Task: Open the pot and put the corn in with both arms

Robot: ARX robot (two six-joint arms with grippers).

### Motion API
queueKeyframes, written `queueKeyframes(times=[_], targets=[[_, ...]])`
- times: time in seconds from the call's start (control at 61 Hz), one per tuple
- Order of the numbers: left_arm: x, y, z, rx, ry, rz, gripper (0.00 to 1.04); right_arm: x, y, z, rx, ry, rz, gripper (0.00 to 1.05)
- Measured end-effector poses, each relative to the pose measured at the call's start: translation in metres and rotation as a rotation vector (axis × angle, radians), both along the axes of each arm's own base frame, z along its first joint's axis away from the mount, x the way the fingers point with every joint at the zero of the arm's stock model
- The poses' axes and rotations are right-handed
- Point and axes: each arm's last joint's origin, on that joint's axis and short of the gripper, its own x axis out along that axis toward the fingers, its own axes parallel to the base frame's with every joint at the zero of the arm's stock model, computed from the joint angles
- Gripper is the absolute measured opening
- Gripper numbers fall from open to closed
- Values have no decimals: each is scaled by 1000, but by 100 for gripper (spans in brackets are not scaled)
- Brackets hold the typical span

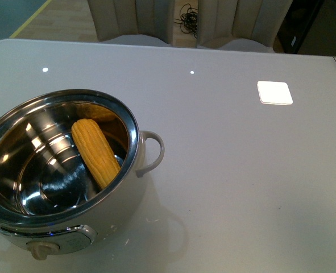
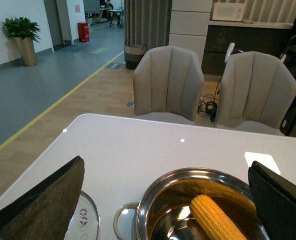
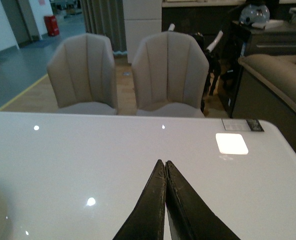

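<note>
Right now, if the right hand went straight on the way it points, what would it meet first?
Probably nothing close: the shut right hand points across bare white table toward the two beige chairs beyond its far edge. Whether it would clear the tabletop is unclear.

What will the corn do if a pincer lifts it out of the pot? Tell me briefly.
The corn looks stiff, so it should lift without sagging. Round and tapered, it may roll or slide along the shiny steel wall of the pot. Its bumpy kernels probably help grip.
</note>
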Motion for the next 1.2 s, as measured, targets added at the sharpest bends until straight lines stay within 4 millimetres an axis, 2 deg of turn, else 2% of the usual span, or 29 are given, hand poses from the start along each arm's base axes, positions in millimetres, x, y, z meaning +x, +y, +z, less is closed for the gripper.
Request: queueKeyframes(times=[0.23, 0.279, 0.541, 0.623, 0.721, 1.197], targets=[[0, 0, 0, 0, 0, 0, 98, 0, 0, 0, -1, -1, 0, 2], [0, 0, 0, 0, 0, 0, 98, 0, 0, 0, -2, -1, 0, 16], [0, 0, 0, 0, 0, 0, 98, 0, 0, 0, -2, -1, 0, 62], [0, 0, 0, 0, 0, 0, 98, 0, 0, 0, -2, -1, 0, 82], [0, 0, 0, 0, 0, 0, 98, 0, 0, 0, -1, -1, 0, 97], [0, 0, 0, 0, 0, 0, 98, 0, 0, 0, -1, -1, 0, 96]])
